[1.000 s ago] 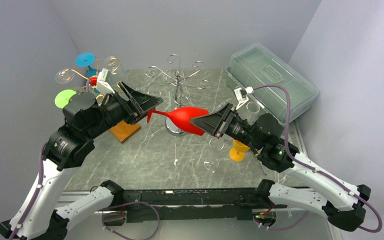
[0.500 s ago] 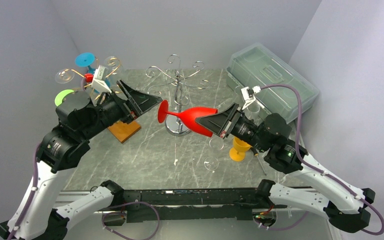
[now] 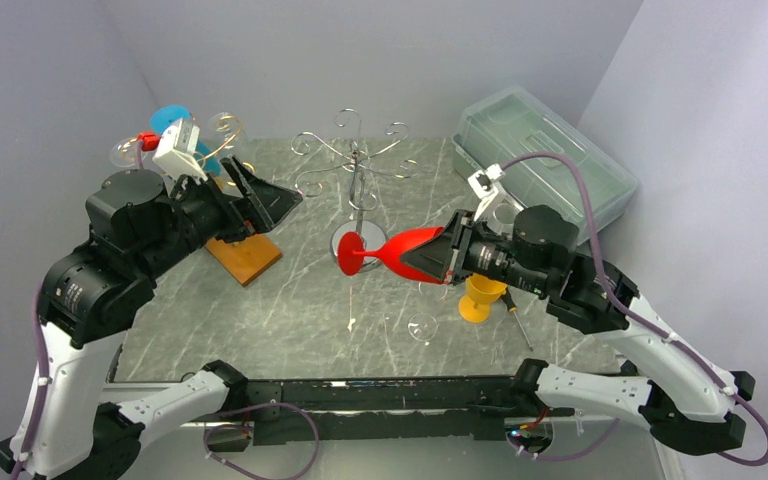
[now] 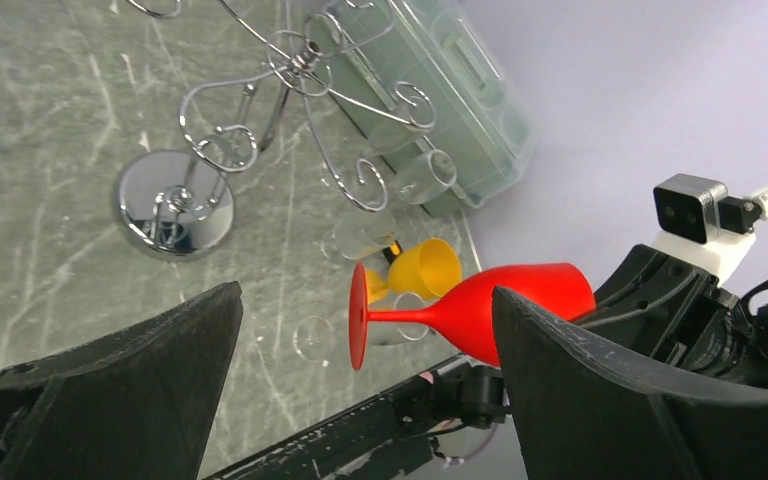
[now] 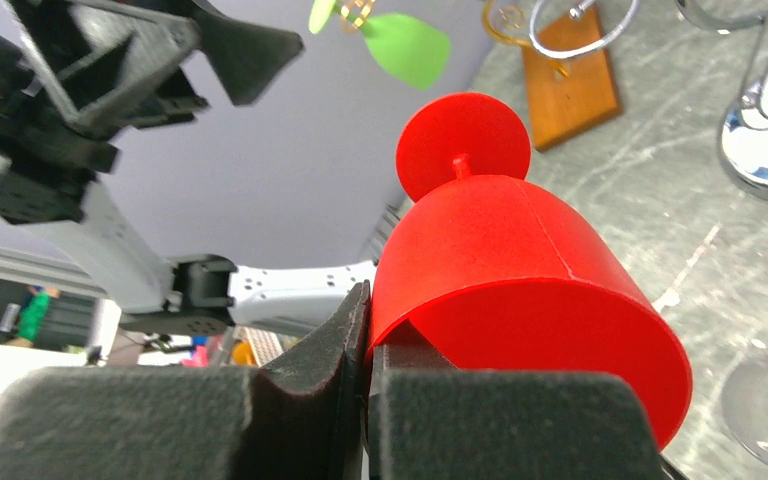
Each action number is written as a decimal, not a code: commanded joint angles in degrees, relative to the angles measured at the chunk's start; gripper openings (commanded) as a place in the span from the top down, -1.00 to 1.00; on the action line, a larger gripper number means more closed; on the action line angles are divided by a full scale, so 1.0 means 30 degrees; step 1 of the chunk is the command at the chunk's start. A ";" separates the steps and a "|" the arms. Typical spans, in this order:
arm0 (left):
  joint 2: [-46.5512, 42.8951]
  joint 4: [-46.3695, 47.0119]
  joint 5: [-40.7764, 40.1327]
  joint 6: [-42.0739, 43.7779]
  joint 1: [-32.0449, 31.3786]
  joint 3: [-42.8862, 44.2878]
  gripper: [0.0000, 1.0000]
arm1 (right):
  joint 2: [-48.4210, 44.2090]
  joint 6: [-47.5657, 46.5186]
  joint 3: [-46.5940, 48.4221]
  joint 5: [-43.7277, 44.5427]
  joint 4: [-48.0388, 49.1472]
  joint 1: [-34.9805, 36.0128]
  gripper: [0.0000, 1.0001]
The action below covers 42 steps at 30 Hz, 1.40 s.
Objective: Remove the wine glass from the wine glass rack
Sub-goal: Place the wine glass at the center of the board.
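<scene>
Wine glass [image 3: 410, 248], red, is mid-frame in the top view. I see it lying sideways in the air, foot pointing left, clear of the hooks on the rack [image 3: 358, 175]. R gripper [image 3: 430, 262] is clamped on the bowl rim. L gripper [image 3: 278, 208], upper left, has its jaws wide apart w/ nothing btwn them.

Bright and even, lit softly from overhead. Faint, diffuse shadows only on the bench [image 3: 290, 300]. Mirror-like glints off the chrome rack base [image 4: 173, 203]. Crisp in the top view; slightly soft up close on the right gripper [image 5: 365, 340].
</scene>
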 commanded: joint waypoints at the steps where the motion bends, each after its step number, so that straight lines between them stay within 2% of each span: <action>1: 0.0623 -0.1204 -0.1701 0.1811 -0.0023 0.1271 -0.99 | 0.0938 -0.1705 0.1348 -0.1218 -0.2865 -0.0008 1.00; 6: 0.1387 -0.2030 -0.3201 0.2773 -0.0019 0.2202 -0.99 | 0.2156 -0.2238 0.1017 -0.1803 -0.3182 0.0383 1.00; 17: 0.2397 -0.1990 -0.4710 0.3950 -0.0023 0.2843 -0.99 | 0.6385 -0.3469 0.2440 0.3460 -0.6239 0.3563 1.00; 23: 0.2517 -0.1815 -0.5630 0.4642 -0.0023 0.3030 -0.99 | 0.9340 -0.4165 0.4674 0.5288 -0.8053 0.4822 1.00; 33: 0.2818 -0.2134 -0.7425 0.6119 -0.0016 0.3749 -0.99 | 1.2529 -0.5105 0.5357 0.4727 -0.8960 0.5168 1.00; 42: 0.2365 -0.1911 -0.8852 0.6690 -0.0023 0.2952 -0.99 | 1.4541 -0.5475 0.5340 0.4520 -0.8821 0.5426 1.00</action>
